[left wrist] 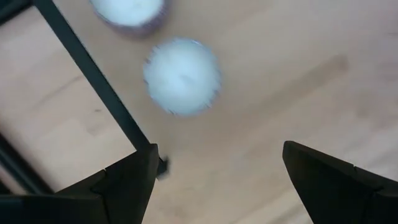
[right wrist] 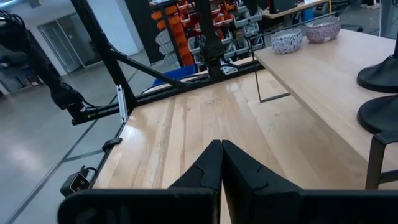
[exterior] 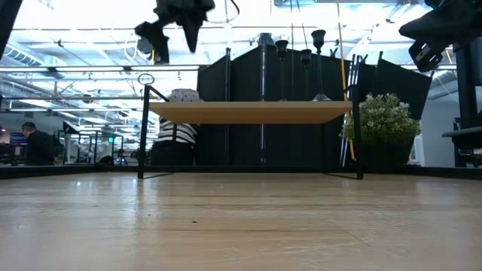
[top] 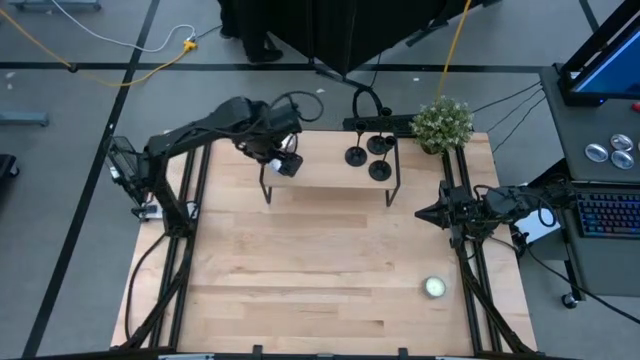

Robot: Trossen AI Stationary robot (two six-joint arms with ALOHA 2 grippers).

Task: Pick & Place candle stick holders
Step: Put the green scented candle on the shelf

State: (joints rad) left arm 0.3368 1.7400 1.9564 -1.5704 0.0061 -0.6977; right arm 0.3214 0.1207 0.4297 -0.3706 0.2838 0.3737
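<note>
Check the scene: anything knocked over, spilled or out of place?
Nothing stands out. Three candle stick holders stand upright on the raised shelf; one tealight lies alone on the table. Left gripper hovers open above two tealights on the shelf.

Three small black candle stick holders (top: pixel 368 155) stand upright in a tight cluster on a raised wooden shelf (top: pixel 320 175) at the far side of the table, toward the shelf's right end. Each has a round flat base and a thin upright stem topped by a small cup, seen at table height (exterior: pixel 301 71)
</note>
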